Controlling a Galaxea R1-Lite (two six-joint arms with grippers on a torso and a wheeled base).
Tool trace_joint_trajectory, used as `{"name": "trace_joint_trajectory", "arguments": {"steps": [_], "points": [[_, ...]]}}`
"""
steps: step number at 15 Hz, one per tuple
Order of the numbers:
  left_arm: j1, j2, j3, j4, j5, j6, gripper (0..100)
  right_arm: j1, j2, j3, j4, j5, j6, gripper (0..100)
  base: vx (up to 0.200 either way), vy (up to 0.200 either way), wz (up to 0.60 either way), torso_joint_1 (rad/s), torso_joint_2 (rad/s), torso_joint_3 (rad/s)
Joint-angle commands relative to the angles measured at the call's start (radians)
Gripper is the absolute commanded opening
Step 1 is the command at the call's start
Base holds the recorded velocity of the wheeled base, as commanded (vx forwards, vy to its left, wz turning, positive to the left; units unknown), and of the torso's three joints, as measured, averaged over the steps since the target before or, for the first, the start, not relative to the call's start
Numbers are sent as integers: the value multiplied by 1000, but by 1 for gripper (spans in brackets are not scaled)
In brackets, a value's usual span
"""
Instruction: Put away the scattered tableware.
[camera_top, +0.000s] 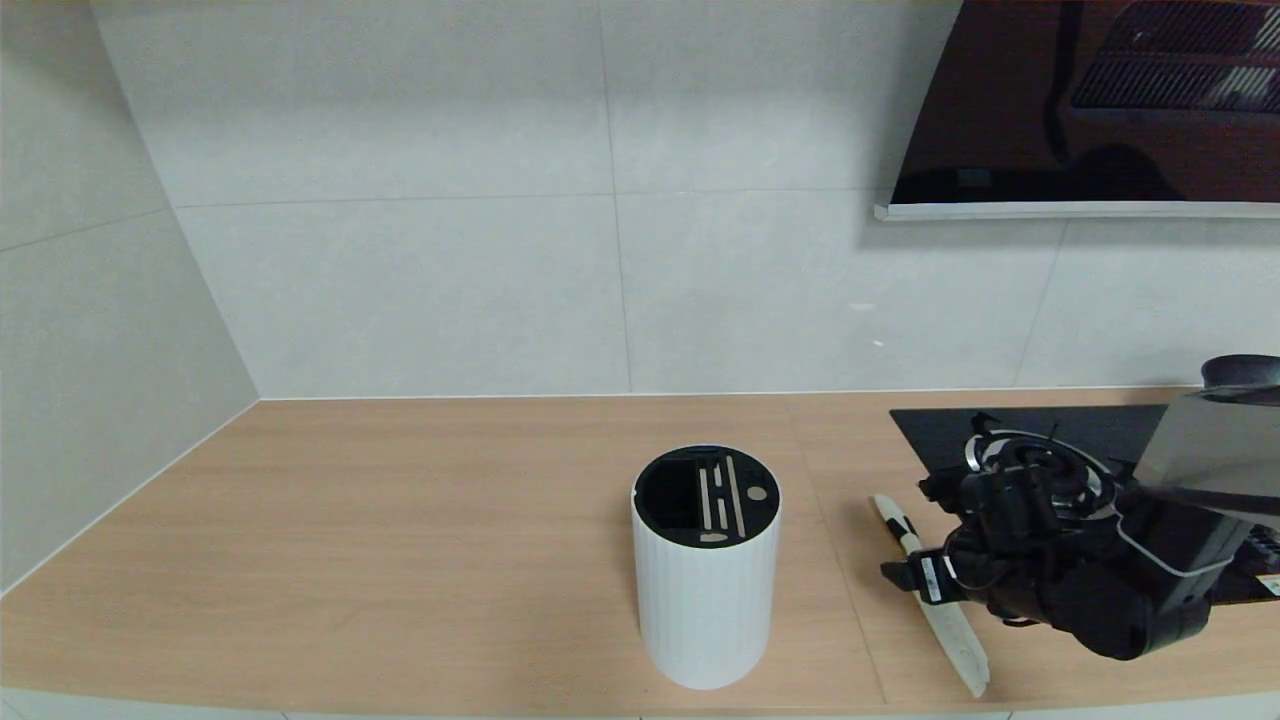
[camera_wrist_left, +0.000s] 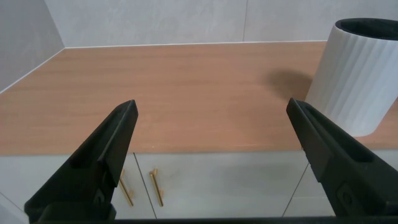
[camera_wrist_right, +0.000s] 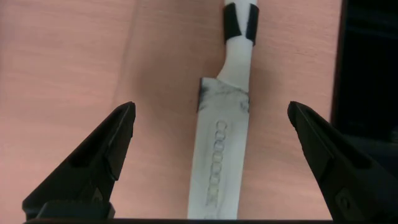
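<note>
A white knife (camera_top: 958, 640) with a black-banded white handle lies flat on the wooden counter (camera_top: 400, 540), right of a white ribbed cutlery holder (camera_top: 706, 590) that has a black slotted top. My right gripper (camera_top: 920, 532) hangs open just above the knife near where handle meets blade. In the right wrist view the knife (camera_wrist_right: 221, 155) lies between the spread fingers of the right gripper (camera_wrist_right: 211, 111), untouched. My left gripper (camera_wrist_left: 211, 106) is open and empty, off the counter's front edge, with the holder (camera_wrist_left: 354, 74) ahead to one side.
A black cooktop (camera_top: 940, 430) with a burner sits at the right, close behind the right arm. A dark range hood (camera_top: 1090, 100) hangs above. Cabinet doors with gold handles (camera_wrist_left: 155, 186) are below the counter edge.
</note>
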Motion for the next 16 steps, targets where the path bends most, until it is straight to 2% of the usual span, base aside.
{"name": "trace_joint_trajectory", "arguments": {"steps": [1, 5, 16], "points": [[-1, 0, 0, 0, 0, 1, 100, 0, 70, -13, -14, -2, 4, 100, 0, 0, 0, 0, 0, 0], [1, 0, 0, 0, 0, 1, 100, -3, 93, -43, -15, -4, 49, 100, 0, 0, 0, 0, 0, 0], [-1, 0, 0, 0, 0, 1, 100, -36, 127, -72, -15, -7, 50, 100, 0, 0, 0, 0, 0, 0]]}}
